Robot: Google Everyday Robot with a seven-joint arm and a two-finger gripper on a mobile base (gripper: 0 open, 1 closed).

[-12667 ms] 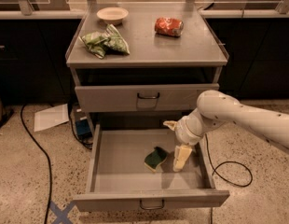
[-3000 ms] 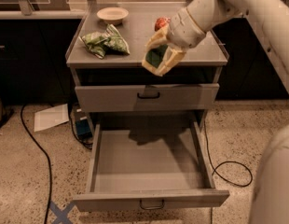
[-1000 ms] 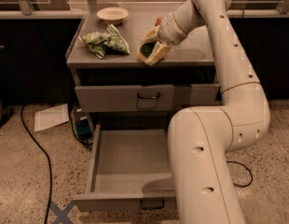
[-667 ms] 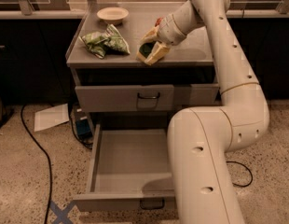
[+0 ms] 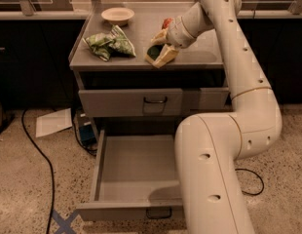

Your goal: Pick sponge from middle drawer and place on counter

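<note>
Moved inward since the earlier frame, gripper [image 5: 160,47] is reaching over the counter [image 5: 199,57], fingers clamping the sponge [image 5: 153,51] between them; middle drawer [image 5: 134,165] is standing open well below it

- The gripper [image 5: 160,47] stood low over the front of the counter [image 5: 141,30] and covered most of the sponge [image 5: 153,51]; only a dark green patch showed.
- The red can [image 5: 167,22] was largely hidden behind the wrist.
- The arm [image 5: 214,169] concealed the right wall and front corner of the middle drawer [image 5: 131,165], and ran off the bottom edge.
- The blue tape mark [image 5: 63,222] was cut off at the bottom edge.
</note>
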